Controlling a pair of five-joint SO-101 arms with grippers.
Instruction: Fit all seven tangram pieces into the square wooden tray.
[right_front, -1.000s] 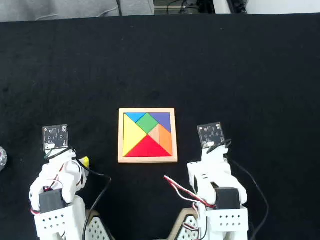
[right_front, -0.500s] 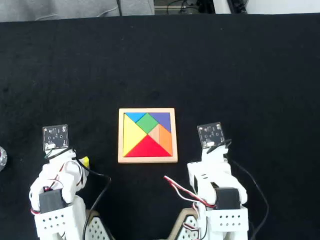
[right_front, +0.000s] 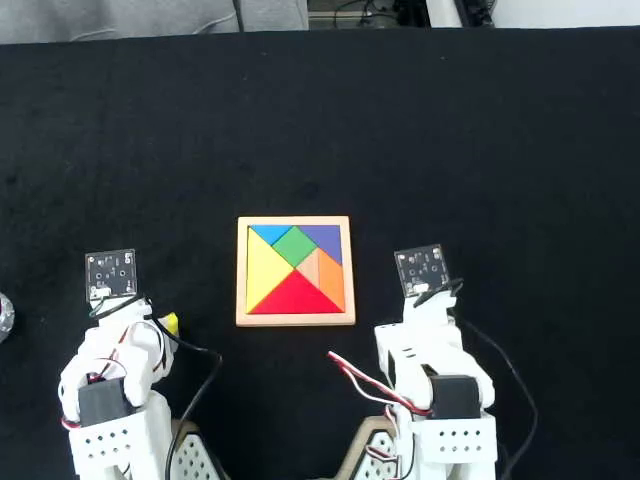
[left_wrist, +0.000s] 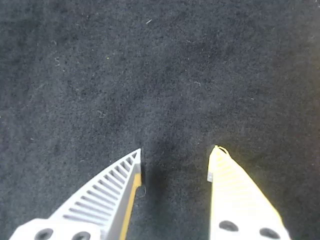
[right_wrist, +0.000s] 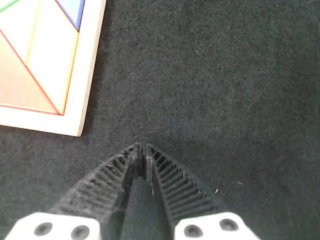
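**Q:** Status check: where's the tray (right_front: 295, 320)?

**A:** It's in the middle of the table (right_front: 500, 150), a bit toward the arms' edge. All seven tangram pieces (right_front: 290, 296) lie flat inside it and fill the square. No gaps that I can see.

**Q:** Grippers?

**A:** Your left gripper (left_wrist: 177, 149) is spread apart over bare table with nothing between its fingers. Your right gripper (right_wrist: 142, 146) is pinched closed on nothing. It sits near the tray's near right corner, not touching it.

**Q:** And if you need to shift something?

**A:** The pieces look like thin painted wood: light, stiff, probably slick on top. They sit flush, edge to edge, so you get no side to pinch. My call: take the tray by its raised rim, mid-side. Keep it level or the pieces will likely slide out.
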